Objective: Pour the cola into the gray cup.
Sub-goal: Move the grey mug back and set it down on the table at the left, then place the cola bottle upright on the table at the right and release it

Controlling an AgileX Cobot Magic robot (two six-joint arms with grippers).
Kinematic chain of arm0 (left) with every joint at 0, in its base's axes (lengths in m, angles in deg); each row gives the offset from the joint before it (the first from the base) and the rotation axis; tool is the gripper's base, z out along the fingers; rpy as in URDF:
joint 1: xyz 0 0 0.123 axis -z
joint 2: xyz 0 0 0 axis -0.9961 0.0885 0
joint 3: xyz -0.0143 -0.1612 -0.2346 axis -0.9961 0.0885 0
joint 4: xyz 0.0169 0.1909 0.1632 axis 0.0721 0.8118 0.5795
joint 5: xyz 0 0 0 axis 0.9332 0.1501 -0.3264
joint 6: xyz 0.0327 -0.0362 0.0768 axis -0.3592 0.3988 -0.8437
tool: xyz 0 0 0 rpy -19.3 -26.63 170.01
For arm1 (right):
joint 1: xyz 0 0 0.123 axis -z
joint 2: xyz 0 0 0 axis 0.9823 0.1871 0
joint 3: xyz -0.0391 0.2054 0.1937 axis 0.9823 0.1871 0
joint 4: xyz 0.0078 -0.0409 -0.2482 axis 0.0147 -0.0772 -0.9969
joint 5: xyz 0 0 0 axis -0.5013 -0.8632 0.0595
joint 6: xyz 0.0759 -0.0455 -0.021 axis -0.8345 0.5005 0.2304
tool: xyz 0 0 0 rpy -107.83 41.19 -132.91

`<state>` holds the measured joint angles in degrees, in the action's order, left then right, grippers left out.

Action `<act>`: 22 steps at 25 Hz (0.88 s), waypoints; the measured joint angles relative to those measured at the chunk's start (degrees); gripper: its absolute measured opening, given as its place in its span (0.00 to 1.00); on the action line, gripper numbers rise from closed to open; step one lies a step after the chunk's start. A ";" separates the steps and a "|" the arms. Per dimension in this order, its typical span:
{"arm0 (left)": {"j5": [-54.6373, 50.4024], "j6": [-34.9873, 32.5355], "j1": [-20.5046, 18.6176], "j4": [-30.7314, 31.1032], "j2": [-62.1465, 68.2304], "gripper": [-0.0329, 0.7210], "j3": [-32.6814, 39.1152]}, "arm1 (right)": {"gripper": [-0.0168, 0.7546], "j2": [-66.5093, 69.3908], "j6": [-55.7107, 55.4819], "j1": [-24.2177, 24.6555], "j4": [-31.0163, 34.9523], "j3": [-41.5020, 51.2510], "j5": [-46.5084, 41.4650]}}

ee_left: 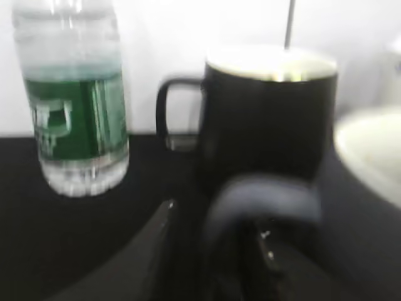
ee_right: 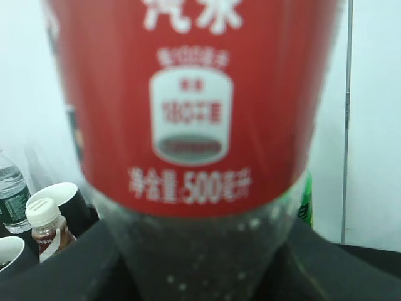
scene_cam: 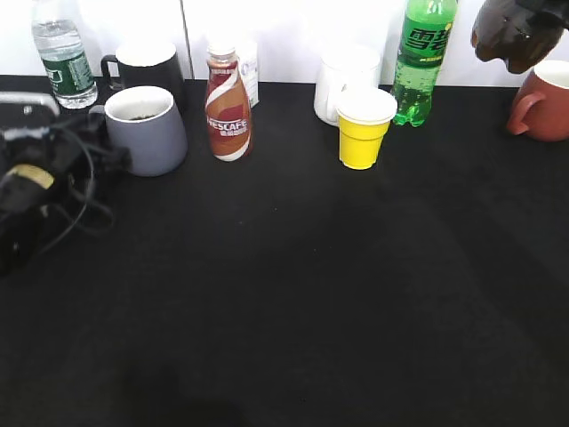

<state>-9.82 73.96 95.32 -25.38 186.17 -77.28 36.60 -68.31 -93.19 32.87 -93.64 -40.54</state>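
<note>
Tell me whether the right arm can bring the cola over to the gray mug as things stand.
Probably yes: the cola is held high at the right, above everything on the table, and the gray mug stands open-topped at far left.

Gray cup (scene_cam: 147, 131) stands left of Nescafe bottle (scene_cam: 228, 106), before black mug (scene_cam: 147, 68).

Cola (ee_right: 188, 125) label red with white print over dark brown liquid; gray cup (scene_cam: 147, 129) blue-gray, white inside; table (scene_cam: 293, 294) black.
</note>
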 joint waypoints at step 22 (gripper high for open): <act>0.35 -1.10 0.00 2.83 -36.66 0.36 30.84 | 0.47 24.03 35.34 0.00 35.19 0.00 17.27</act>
<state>-9.47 72.86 95.32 -22.55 149.51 -46.44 60.62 -32.97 -93.19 68.05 -93.64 -23.27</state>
